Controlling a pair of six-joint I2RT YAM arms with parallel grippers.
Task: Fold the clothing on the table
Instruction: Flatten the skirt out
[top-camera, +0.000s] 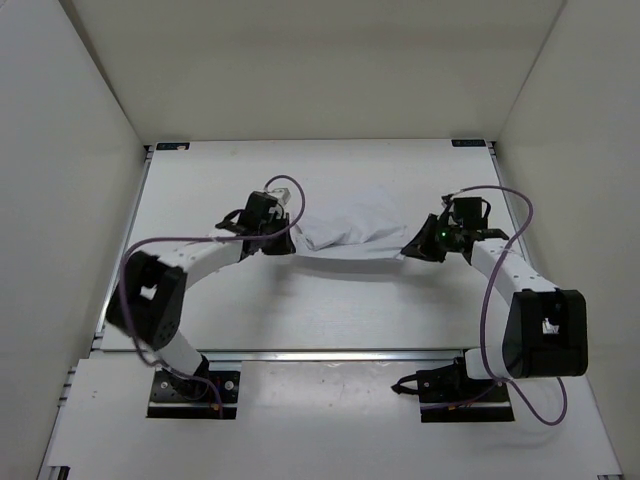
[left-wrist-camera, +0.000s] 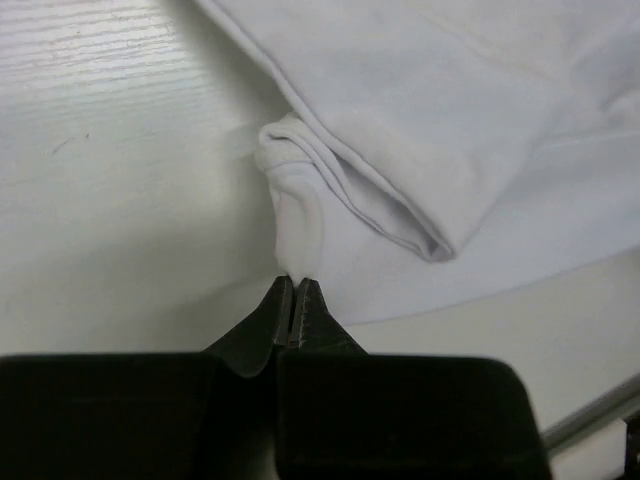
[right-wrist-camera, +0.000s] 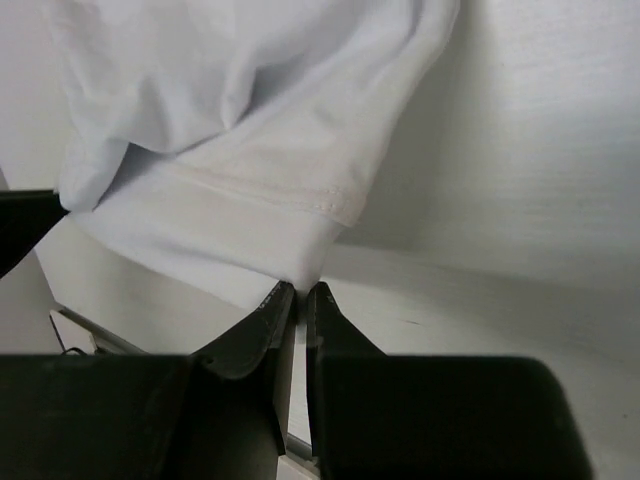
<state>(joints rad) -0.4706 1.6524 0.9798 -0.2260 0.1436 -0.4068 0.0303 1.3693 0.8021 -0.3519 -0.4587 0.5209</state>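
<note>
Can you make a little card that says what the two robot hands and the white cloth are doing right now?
clothing: white, rumpled, stretched between the two grippers
left gripper: shut, pinching a bunched corner of the clothing
right gripper: shut, pinching a hemmed corner of the clothing
table: white, under the clothing
fold: not yet done

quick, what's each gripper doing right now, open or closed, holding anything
left gripper: closed, pinching a bunched edge of the clothing
right gripper: closed, pinching the clothing at its hemmed corner
</note>
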